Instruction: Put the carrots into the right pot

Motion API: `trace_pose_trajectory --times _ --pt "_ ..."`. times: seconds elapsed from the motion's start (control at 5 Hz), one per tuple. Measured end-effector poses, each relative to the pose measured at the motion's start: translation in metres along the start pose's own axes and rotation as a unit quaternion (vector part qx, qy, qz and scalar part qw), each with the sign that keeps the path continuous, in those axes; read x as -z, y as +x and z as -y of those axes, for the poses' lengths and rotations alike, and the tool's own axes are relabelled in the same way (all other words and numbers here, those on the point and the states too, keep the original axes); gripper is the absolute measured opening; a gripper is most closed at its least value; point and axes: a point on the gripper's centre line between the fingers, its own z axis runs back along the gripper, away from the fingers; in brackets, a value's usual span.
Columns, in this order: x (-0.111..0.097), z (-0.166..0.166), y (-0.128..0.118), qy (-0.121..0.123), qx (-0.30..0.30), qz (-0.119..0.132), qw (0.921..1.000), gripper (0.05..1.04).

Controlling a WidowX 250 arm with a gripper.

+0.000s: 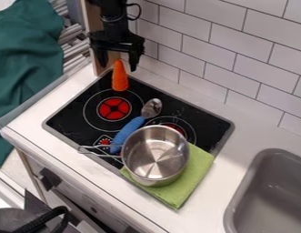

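Note:
At the top left, the gripper (118,67) hangs over the stove's back corner, its two fingers spread apart. An orange carrot (120,78) is at that corner of the black stove top (77,111), its tip pointing up between the fingers with a gap on each side. I cannot tell whether it stands or lies. A single steel pot (155,157) with a wire handle sits at the front right of the stove, partly over a green cloth. Its inside holds nothing.
A spoon with a blue handle (126,132) lies across the stove, left of the pot. The folded green cloth (188,181) is under the pot's right side. A grey sink (262,195) is at the lower right, and a tiled wall (238,50) runs along the back.

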Motion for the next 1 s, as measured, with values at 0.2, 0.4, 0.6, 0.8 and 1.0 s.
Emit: trace_pose_trajectory --times 0.2,0.4,0.6,0.8,1.0 --pt "0.007 0.001 0.000 0.008 0.007 -0.018 0.9998 0.975" --pt "0.008 -0.001 -0.006 0.022 0.009 -0.032 0.9992 0.930" --pt "0.015 0.000 -0.019 0.022 0.006 -0.047 0.9987 0.700" --pt "0.015 0.008 -0.020 0.020 0.018 -0.043 0.9987 0.458" --pt "0.015 0.012 -0.020 0.017 0.021 -0.042 0.9988 0.455"
